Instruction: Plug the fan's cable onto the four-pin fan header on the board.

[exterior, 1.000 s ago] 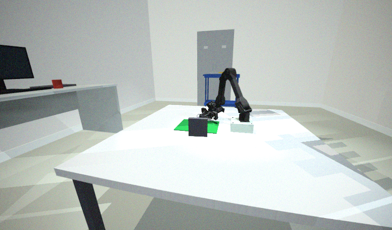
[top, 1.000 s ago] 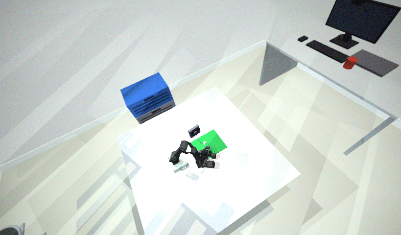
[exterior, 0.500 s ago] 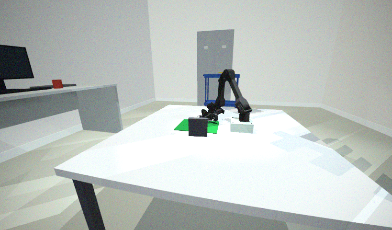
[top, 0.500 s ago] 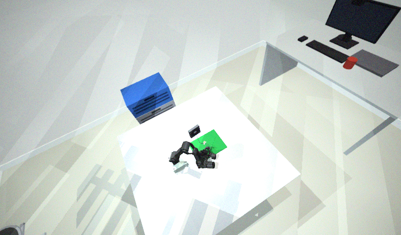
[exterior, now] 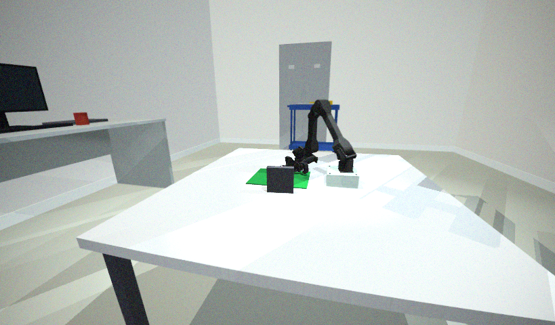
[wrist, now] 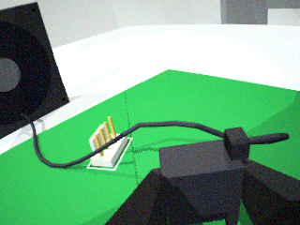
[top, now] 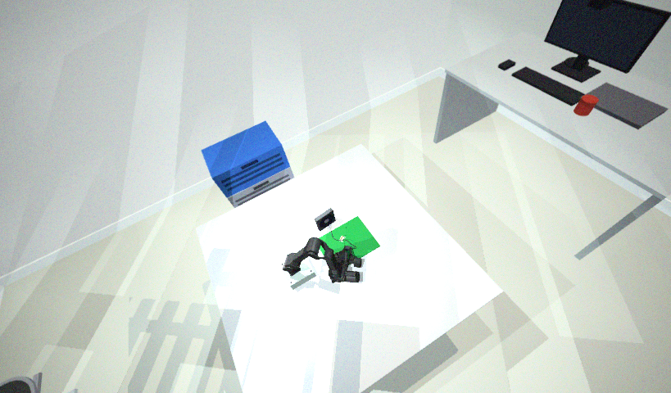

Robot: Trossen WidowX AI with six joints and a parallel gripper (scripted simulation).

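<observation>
My gripper is shut on the fan cable's plug, a dark block held between the two fingertips low in the wrist view. The plug is above the green board. The white header with its four upright gold pins stands on the board, left of the plug in the wrist view, inside a white outline. The dark cable runs from the fan across in front of the header to the plug. The plug's underside is hidden, and the pins are bare.
The fan stands upright beside the board. The arm's pale base is on the white table. A side desk with a monitor and a red cup, and a blue cabinet, stand beyond the table.
</observation>
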